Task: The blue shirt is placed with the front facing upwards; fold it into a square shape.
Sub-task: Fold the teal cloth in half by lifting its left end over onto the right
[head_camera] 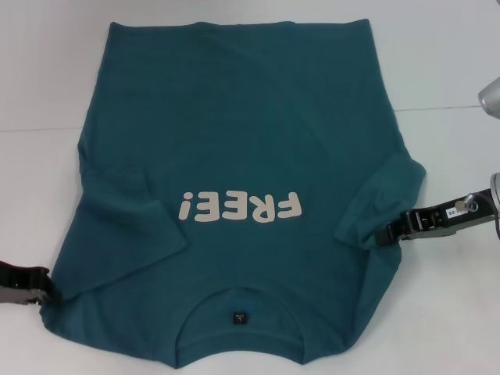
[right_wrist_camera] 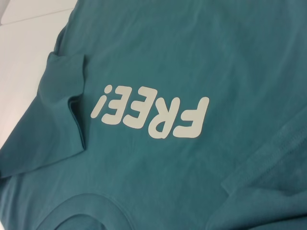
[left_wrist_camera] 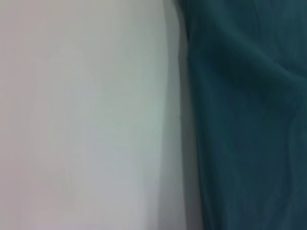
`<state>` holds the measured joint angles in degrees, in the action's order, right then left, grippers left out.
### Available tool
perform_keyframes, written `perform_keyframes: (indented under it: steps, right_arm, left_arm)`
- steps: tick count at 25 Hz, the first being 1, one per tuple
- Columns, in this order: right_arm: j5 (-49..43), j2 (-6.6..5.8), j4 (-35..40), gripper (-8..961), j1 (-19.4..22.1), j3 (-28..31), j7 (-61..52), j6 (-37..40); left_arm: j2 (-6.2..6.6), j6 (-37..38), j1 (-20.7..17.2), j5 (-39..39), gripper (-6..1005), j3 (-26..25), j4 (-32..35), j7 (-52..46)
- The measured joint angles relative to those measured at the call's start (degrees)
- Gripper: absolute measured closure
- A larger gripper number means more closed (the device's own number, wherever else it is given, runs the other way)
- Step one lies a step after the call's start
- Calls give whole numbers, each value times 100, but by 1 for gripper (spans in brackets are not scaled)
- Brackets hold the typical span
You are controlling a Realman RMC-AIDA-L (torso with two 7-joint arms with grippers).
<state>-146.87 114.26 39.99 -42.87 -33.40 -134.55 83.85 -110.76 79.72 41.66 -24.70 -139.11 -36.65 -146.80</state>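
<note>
Shirt status for you: blue shirt (head_camera: pixel 234 141) flat on counter (head_camera: pixel 453 62), front up, collar toward robot, both sleeves folded inward. Left tool (head_camera: pixel 31 283) at sleeve left of FREE! lettering (head_camera: pixel 239 207), right tool (head_camera: pixel 394 221) at opposite sleeve; left grip state unreadable, right gripping cloth. Body fold remains.

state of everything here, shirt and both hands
shirt: flat on the table, front up, collar toward the robot, both sleeves folded inward, body not yet folded
left hand: low at the shirt's left edge near the shoulder
right hand: at the folded right sleeve's edge
</note>
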Motion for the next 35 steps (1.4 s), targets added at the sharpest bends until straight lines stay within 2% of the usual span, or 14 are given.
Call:
perform_keyframes:
  steps: [12,21,35]
  right_arm:
    - [144,-15,-8,917,54,8,78,0]
    - [150,-19,-2,918,60,1,139,24]
    - [149,-85,249,917,132,36,598,395]
  left_arm:
    - [-103,14,16,-1,959,18,-50,209]
    - [-112,36,16,-42,964,15,-99,226]
    - [-188,377,-293,-278,961,-83,-641,647]
